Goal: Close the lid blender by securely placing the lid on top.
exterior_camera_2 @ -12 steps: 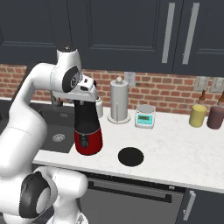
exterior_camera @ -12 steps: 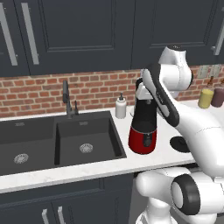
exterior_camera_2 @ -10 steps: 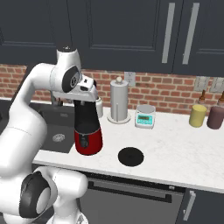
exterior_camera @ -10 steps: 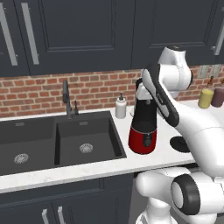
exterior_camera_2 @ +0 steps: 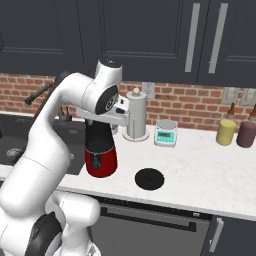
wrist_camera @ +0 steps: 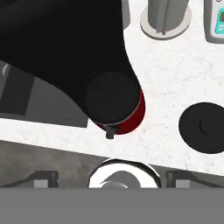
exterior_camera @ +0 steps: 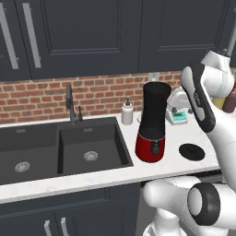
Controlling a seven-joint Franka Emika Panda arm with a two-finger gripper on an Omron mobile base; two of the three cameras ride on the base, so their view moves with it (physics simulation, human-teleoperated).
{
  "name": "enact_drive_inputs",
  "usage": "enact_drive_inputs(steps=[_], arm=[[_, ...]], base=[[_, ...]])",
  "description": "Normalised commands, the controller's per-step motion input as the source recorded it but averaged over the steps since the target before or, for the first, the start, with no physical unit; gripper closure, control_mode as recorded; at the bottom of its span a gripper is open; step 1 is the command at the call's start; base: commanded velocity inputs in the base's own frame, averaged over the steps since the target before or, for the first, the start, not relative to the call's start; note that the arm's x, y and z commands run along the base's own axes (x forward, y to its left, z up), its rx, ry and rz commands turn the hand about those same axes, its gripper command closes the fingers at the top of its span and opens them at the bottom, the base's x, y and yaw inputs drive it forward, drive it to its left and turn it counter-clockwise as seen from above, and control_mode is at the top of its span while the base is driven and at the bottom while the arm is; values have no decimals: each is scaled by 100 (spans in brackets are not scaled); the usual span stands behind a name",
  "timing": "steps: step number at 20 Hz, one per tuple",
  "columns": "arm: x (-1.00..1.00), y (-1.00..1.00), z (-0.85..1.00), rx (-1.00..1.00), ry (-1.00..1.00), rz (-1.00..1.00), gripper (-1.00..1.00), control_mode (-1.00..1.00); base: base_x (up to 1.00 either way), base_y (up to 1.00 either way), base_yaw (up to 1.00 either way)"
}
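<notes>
- The blender (exterior_camera: 152, 124) stands near the desk's (exterior_camera_2: 200, 165) front edge, just right of the sink (exterior_camera: 60, 147); its top carries no cover.
- The lid (exterior_camera_2: 149, 178) lies flat on the desk to the blender's right, apart from it.
- The hand view looks down on the jar's round black top (wrist_camera: 113, 98) and the red base below it, with the lid off to the right.
- The pincer (wrist_camera: 111, 179) hangs to the right of the blender, released, jaws wide and grasping nothing.
- The right base view adds a small scale (exterior_camera_2: 165, 133), a yellow cylinder (exterior_camera_2: 226, 132) and a maroon cylinder (exterior_camera_2: 246, 134) along the brick wall.
- The left base view shows the faucet (exterior_camera: 70, 102) and a white pump bottle (exterior_camera: 127, 113).
- The desk is white marble under dark cabinets.
</notes>
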Motion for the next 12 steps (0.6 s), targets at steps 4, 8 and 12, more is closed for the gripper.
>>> enact_drive_inputs(steps=[4,8,12], arm=[[-15,-91,-14,5,2,0,-100,-100],[0,-40,-79,-14,32,0,-100,-100],[1,-50,-87,-14,38,0,-100,-100]], base=[[0,0,0],[0,0,0],[0,0,0]])
